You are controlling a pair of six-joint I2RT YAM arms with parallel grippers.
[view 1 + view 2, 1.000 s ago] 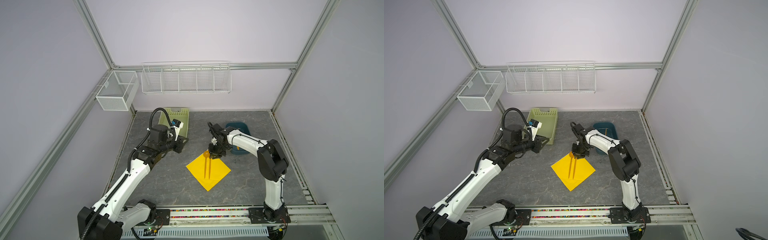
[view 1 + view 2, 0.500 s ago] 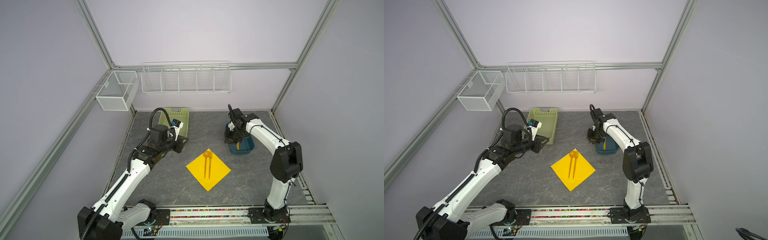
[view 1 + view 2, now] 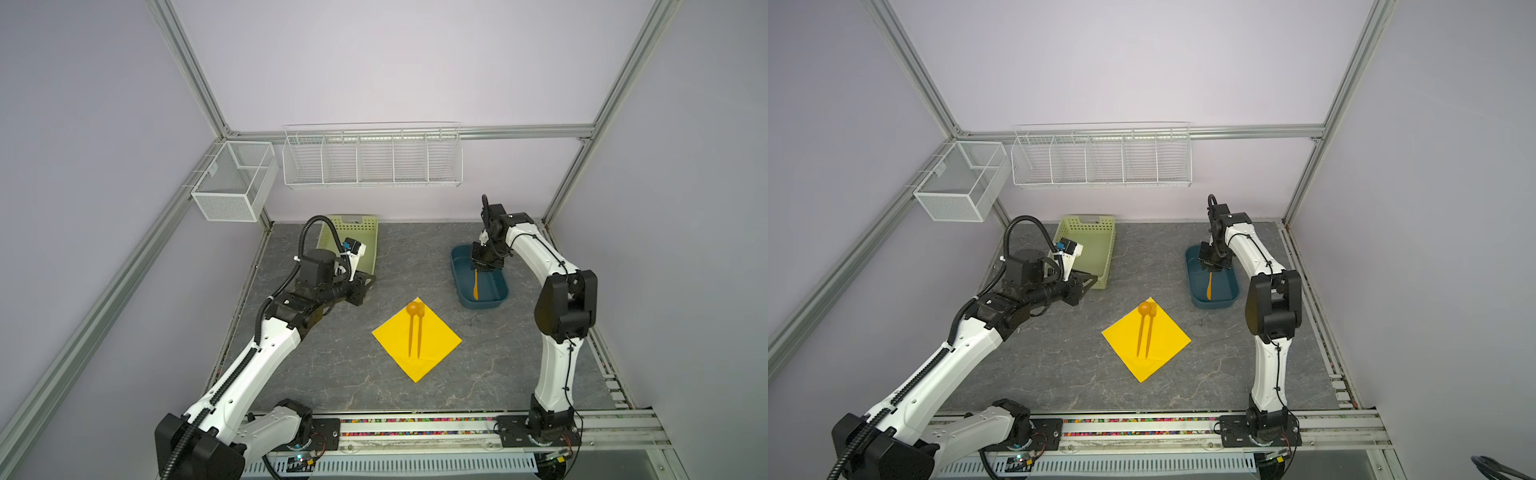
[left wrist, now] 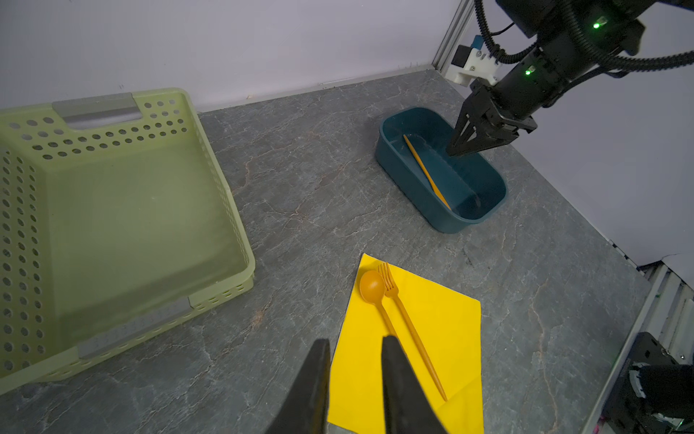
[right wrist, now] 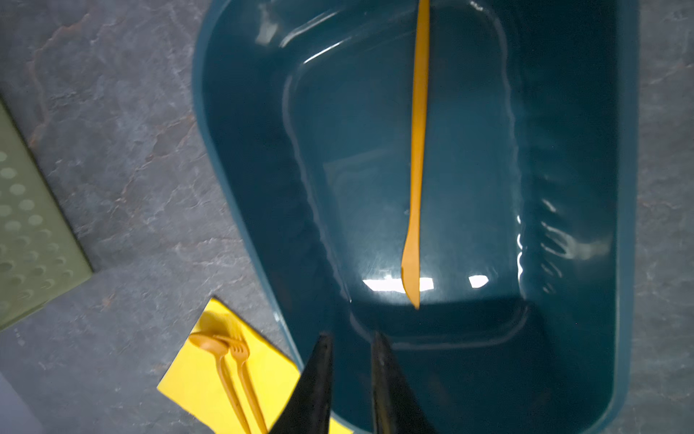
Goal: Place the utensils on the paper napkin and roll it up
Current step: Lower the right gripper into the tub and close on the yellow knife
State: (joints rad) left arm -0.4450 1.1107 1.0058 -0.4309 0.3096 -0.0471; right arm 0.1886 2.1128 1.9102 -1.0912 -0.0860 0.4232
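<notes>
A bright yellow square paper napkin (image 3: 438, 343) lies flat at the middle of the grey stone-patterned table, turned so that one corner points to 12 o'clock. Two slim orange-brown plastic utensils rest on it side by side: a round-bowled spoon (image 4: 376, 298) and a fork (image 4: 409, 330), heads near the 12 o'clock corner and handles running toward 6. A third orange-brown piece, a flat knife-like utensil (image 5: 417, 150), lies lengthwise in the glossy dark-blue oval plastic tub (image 3: 484, 304), which stands at about 2 o'clock from the napkin, well apart from it.

The right gripper (image 5: 351, 336) hangs over the 12 o'clock end of the tub, its jaws parted by a narrow gap with nothing between them. The left gripper (image 4: 356, 340) hovers above the table at about 10 o'clock from the napkin, near the perforated pale-green plastic basket (image 3: 353, 218). Its jaws are also slightly apart and empty.

The step in hand looks like fetching the last utensil, with laying-out two-thirds done and rolling not begun. The next move likely calls for the right gripper to drop into the tub and pinch the thin handle across its width. It would then lift it clear of the wall and set it parallel beside the fork.
</notes>
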